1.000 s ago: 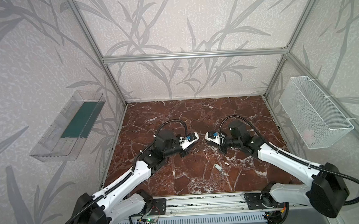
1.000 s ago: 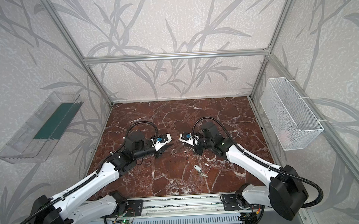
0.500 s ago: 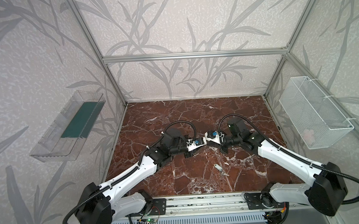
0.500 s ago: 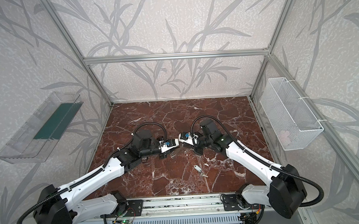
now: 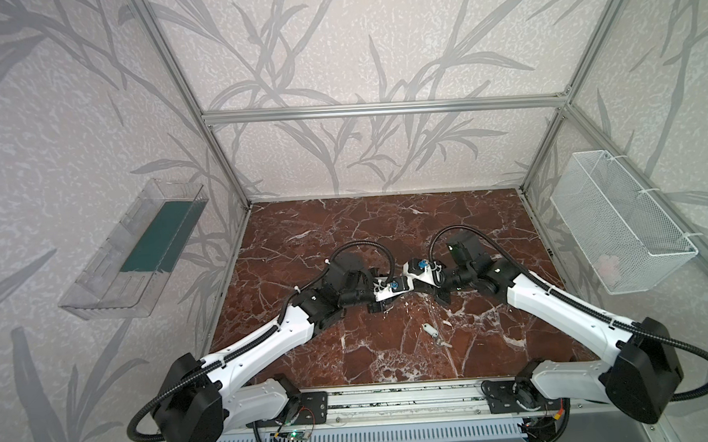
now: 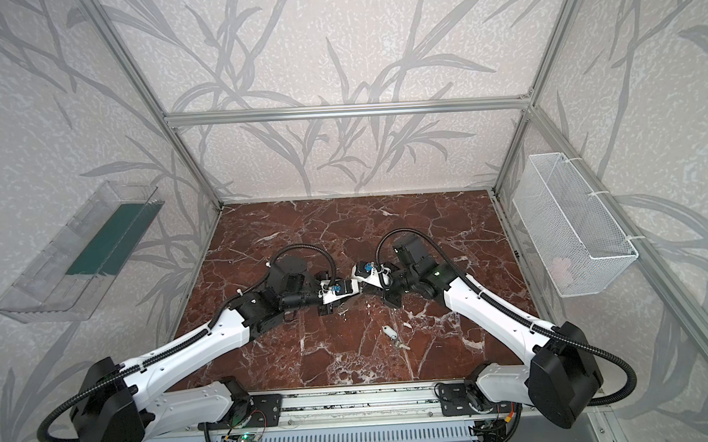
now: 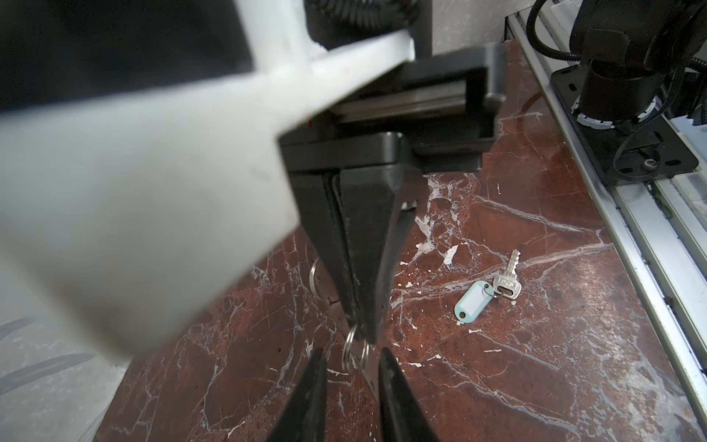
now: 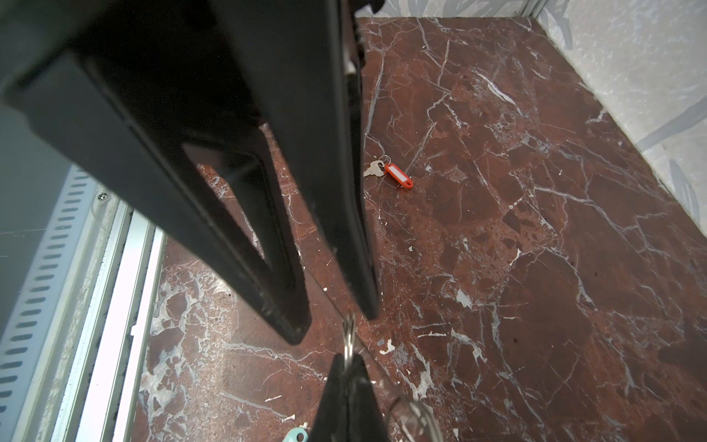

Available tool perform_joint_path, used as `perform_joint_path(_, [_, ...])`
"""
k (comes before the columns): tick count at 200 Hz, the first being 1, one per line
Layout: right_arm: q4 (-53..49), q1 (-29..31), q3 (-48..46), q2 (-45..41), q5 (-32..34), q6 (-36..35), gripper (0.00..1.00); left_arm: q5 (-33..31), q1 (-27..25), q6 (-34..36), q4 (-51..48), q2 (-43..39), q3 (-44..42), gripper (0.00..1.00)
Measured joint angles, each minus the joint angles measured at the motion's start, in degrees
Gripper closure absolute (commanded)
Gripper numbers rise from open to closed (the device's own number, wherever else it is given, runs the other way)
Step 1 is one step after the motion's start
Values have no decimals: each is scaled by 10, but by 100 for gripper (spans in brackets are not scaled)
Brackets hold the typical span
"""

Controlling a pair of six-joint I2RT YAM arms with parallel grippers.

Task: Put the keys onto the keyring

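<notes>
Lower middle in a top view, 1 pale-tagged key (image 5: 432, 331) lies on the tabletop (image 5: 386, 228), its head stamp unreadable. Mid-frame, the right claw (image 8: 347, 359) is clenched on the keyring (image 8: 349, 340), the left claw (image 7: 351, 358) parted around it. Farther, upper middle of the right wrist view, the red-tagged key (image 8: 390, 174) has its blade end hidden behind the left claw.
</notes>
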Motion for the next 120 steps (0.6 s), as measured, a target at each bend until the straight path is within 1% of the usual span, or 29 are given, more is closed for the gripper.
perform_joint_path(17, [0,0,2,0,-6,0,100,0,0,-1,3,3,0,76])
perform_joint_path(36, [-2,0,3,1,-10,0,100,1,0,-3,4,8,0,79])
perform_joint_path(57, [-8,0,3,2,-14,0,100,2,-1,-3,6,9,0,80])
perform_joint_path(75, [-11,0,3,3,-14,0,100,2,-1,-4,7,9,0,85])
perform_joint_path(120, [-12,0,3,3,-14,1,100,14,-4,-9,16,11,0,89])
